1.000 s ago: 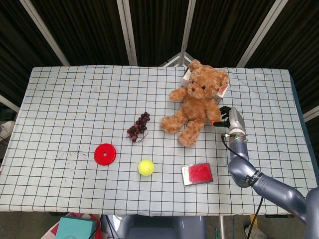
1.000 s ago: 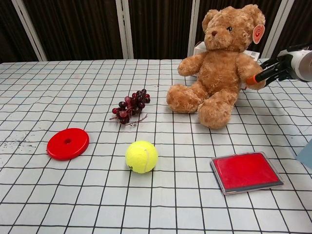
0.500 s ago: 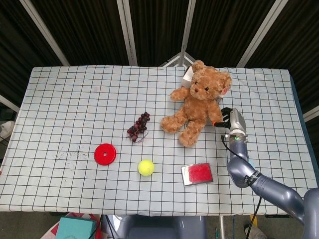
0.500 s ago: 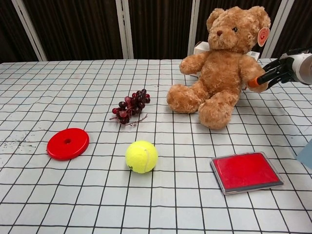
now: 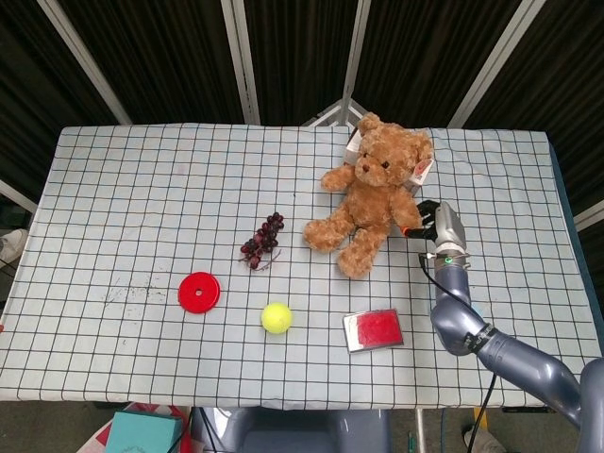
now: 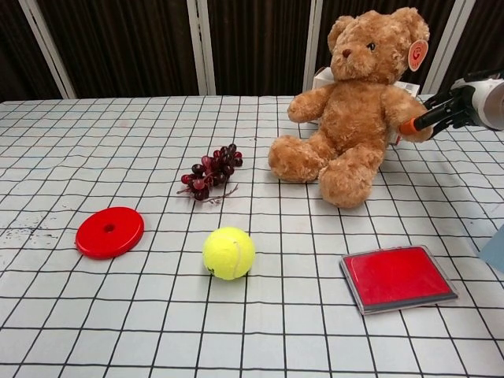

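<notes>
- Presently the right hand [image 6: 465, 106] sits at the far right of the table [image 5: 113, 189], fingers [image 6: 417, 124] reaching left and pressing an orange-tipped finger against the teddy bear's arm; it touches the fur, and whether it truly grips the arm cannot be told.
- Teddy bear [image 6: 358, 102] sits upright, far right of centre, legs splayed toward the near edge, a round tag on its ear.
- White box [image 6: 323, 77] just behind the bear, mostly hidden.
- Bunch of dark grapes [image 6: 211, 171] lies left of the bear, near mid-table.
- Yellow tennis ball [image 6: 228, 253] rests nearer, in front of the grapes, apart from them.
- Red disc [image 6: 109, 231] lies flat to the ball's left, well apart.
- Red flat case [image 6: 398, 278] lies near right, in front of the bear, left of the right forearm [image 5: 453, 307] in the head view.
- Left hand shows in neither view.
</notes>
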Controlling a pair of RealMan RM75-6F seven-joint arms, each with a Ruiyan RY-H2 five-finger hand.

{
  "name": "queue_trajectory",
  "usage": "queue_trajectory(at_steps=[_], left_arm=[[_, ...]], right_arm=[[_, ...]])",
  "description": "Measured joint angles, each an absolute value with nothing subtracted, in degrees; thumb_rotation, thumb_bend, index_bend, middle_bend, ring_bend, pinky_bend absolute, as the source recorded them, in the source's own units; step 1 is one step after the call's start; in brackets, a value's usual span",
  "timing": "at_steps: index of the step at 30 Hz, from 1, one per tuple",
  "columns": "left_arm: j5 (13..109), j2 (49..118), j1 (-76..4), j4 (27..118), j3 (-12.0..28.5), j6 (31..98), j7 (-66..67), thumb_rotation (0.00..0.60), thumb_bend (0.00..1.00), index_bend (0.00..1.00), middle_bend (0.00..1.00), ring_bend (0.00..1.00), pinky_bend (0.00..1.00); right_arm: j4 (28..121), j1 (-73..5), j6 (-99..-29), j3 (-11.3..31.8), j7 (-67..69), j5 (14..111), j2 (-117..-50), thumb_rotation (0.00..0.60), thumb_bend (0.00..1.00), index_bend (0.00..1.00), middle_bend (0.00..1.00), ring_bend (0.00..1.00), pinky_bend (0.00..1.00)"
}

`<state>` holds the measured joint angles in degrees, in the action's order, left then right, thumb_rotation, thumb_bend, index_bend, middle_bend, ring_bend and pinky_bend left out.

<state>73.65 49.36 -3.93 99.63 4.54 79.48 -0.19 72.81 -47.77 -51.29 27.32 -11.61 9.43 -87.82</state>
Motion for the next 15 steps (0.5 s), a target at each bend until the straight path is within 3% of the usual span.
queue_trajectory(at_steps=[15], left_arm=[[73.5,49.2,-3.9,99.7,4.6,79.5,-0.4,0.6,0.18,0.25,0.06,0.01,0.14]], right_arm=[[74.0,-47.7,-51.3,28.5,-12.1,9.8,-87.0,0.6,0.28,0.52,0.5,0.42,0.0]])
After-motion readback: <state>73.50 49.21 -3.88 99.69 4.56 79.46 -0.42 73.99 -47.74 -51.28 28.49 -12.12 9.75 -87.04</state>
